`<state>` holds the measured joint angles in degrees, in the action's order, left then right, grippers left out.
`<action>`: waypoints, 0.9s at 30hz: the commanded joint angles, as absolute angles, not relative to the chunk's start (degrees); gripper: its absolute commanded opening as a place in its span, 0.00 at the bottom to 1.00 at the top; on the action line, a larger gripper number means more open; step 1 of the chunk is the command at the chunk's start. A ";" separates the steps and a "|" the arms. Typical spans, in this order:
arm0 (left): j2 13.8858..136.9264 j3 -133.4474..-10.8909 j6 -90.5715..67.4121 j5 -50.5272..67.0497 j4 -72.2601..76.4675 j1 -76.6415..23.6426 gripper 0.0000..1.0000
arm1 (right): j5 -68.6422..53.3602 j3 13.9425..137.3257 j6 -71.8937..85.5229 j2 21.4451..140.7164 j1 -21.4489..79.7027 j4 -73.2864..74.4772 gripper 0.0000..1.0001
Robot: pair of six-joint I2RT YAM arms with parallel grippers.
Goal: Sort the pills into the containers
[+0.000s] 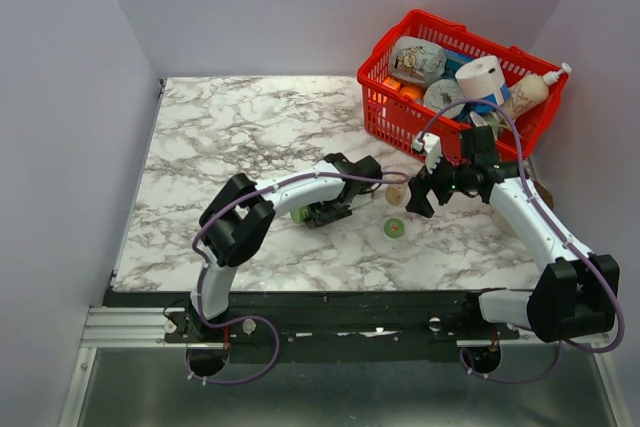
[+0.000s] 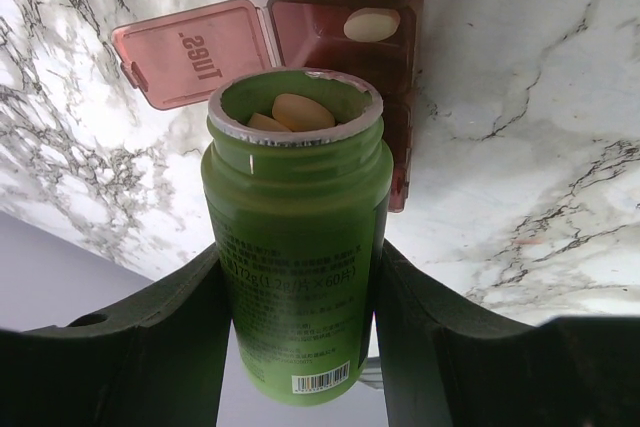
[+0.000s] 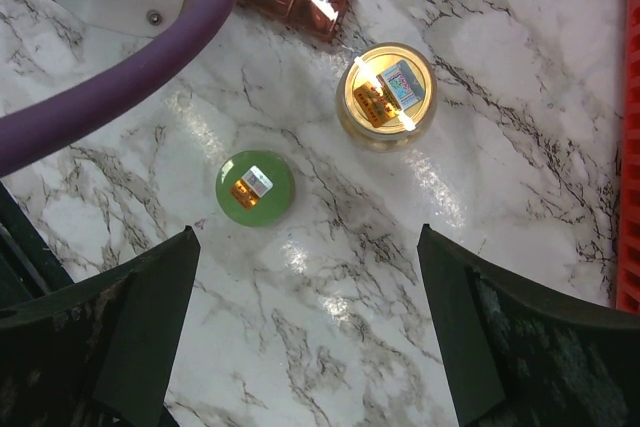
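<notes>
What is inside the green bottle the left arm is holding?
Through the open mouth of the green bottle, two pale yellow-tan pills show near the rim. The opaque wall hides anything deeper, so the count cannot be told.

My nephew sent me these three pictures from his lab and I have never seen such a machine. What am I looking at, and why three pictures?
These are two robot arms bolted at the near edge of a marble-patterned table. One picture looks down from above; the other two come from a camera on each wrist.

The left gripper is shut on an open green pill bottle with pills inside, tipped toward a reddish-brown pill organiser. Its "Tues" lid stands open and one pale pill lies in a cell.

The right gripper is open, holding nothing, above a green cap and a small amber jar. A red basket of household items stands at the far right.
</notes>
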<state>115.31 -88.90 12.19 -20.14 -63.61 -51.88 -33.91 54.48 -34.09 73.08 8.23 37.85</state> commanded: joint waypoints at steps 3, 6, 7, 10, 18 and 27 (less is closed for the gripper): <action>116.19 -90.26 13.45 -23.55 -65.21 -52.91 0.00 | -33.22 55.37 -34.54 73.30 7.91 39.11 1.00; 116.19 -90.79 13.89 -24.08 -65.21 -53.00 0.00 | -33.22 55.37 -34.45 73.39 7.91 39.20 1.00; 116.28 -90.97 13.80 -24.69 -65.39 -53.09 0.00 | -33.14 55.37 -34.54 73.30 7.91 39.20 1.00; 116.54 -90.79 14.24 -25.05 -65.13 -53.26 0.00 | -33.13 55.28 -34.63 73.30 7.91 39.20 1.00; 116.19 -90.18 15.03 -25.40 -64.69 -53.79 0.00 | -33.13 55.37 -34.63 73.30 7.74 39.29 1.00; 115.22 -89.48 16.25 -25.84 -63.90 -54.40 0.00 | -33.13 55.37 -34.63 73.48 7.82 39.29 1.00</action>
<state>115.85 -89.45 13.98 -23.86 -64.18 -53.08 -33.80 54.48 -34.33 73.10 8.12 38.87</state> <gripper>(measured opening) 0.594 0.994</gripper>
